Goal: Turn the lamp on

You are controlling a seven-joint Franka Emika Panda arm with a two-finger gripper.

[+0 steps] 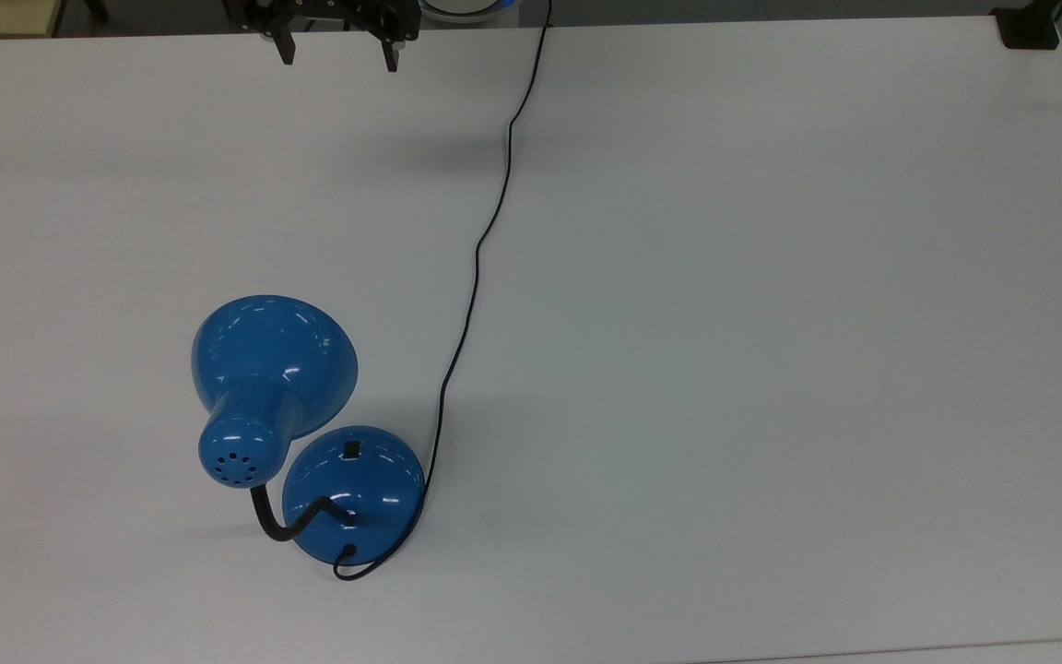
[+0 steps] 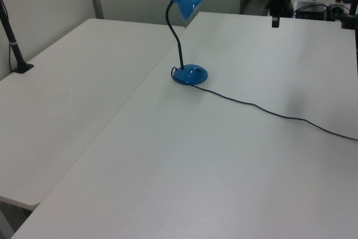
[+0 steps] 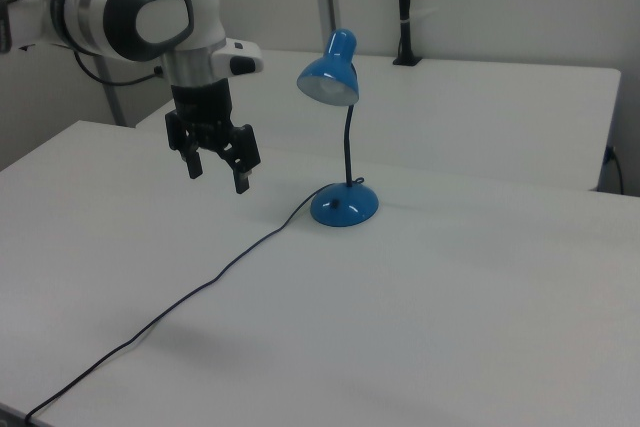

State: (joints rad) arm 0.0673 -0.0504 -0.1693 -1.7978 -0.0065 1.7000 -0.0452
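The glossy blue lamp [image 1: 273, 364] stands on the white table [image 1: 771, 323], its dome shade unlit and its round base [image 1: 353, 493] carrying a small black switch [image 1: 350, 450]. A black gooseneck [image 3: 347, 147] joins base [image 3: 343, 205] and shade [image 3: 328, 77]. In the left view the lamp [image 2: 184, 4] rises at the far side with its base [image 2: 190, 74] below. My gripper [image 1: 337, 51] hangs open and empty at the top view's upper edge, far from the lamp. In the right view the gripper [image 3: 217, 173] hovers high above the table, left of the lamp.
A thin black cord [image 1: 480, 249] runs from the lamp's base across the table to the top view's upper edge. A second white table [image 2: 61, 99] adjoins on the left view's left. A black post [image 3: 404, 7] stands at the back of the right view.
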